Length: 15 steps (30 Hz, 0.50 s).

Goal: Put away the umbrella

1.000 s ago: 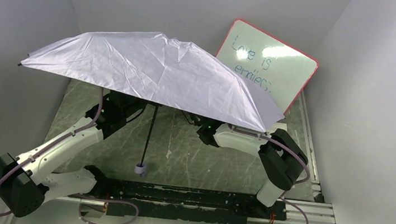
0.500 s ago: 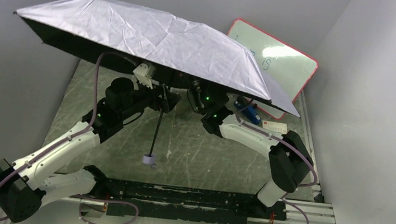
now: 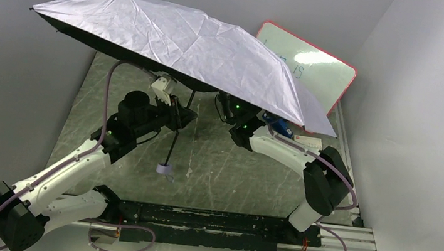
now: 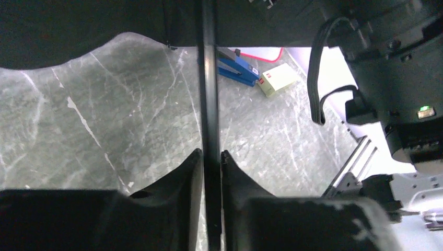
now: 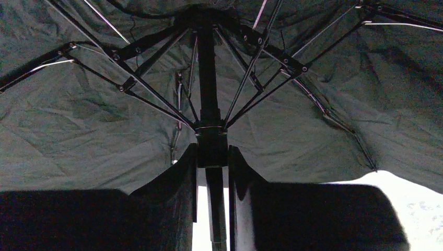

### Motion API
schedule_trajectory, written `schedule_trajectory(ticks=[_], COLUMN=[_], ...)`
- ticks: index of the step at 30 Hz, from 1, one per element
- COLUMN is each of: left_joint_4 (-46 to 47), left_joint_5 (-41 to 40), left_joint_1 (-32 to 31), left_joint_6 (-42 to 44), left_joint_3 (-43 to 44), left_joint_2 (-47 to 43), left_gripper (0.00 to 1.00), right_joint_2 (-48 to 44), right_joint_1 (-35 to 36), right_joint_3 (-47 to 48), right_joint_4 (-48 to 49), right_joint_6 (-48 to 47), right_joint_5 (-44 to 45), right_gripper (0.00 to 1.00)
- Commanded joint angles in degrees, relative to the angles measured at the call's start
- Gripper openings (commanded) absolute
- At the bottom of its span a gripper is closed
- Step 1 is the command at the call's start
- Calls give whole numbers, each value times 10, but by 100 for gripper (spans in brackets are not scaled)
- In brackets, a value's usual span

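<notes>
The umbrella [image 3: 179,38] is open, lavender canopy up and tilted, held over the table. Its black shaft [image 3: 175,136] slants down to the pale handle [image 3: 164,170], which hangs free above the table. My left gripper [image 3: 181,116] is shut on the shaft; in the left wrist view [image 4: 211,159] both fingers press the shaft [image 4: 209,94]. My right gripper [image 5: 212,157] is shut on the runner [image 5: 211,138] where the ribs meet, under the black lining [image 5: 78,125]. In the top view its fingers are hidden by the canopy.
A red-framed whiteboard [image 3: 320,70] leans on the back right wall. A blue stapler [image 4: 237,67] and a pale yellow pad [image 4: 277,81] lie on the marbled table [image 4: 104,120] below it. Grey walls close in on both sides. A rail [image 3: 209,219] runs along the near edge.
The umbrella has been lifted and its canopy tilted, left edge up. The right arm rose with it. The handle has moved away from the near edge.
</notes>
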Motion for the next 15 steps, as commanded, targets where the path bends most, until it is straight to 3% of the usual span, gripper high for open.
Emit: schedule_trajectory(ticks=[1,3,10,15], left_joint_4=[-1,-5,8,19], left_joint_5=[13,-9,-59,-76], left_joint_1=[1,1,1,1], left_joint_6=[-5,-12,-10,-1], left_joint_3=[4,15,76,121], left_joint_2=[1,11,59,91], left_gripper=[13,5,5,5], right_joint_2=[-27,-29,-49,-60], right_joint_1=[-9,-11,-5,58], right_joint_3=[10,4,-63,-121], right_joint_4=[53,57,48,27], right_joint_6=[-8,-22,-16,-21], right_joint_5=[-4,-20,-47,-45], right_gripper=[0,0,0,0])
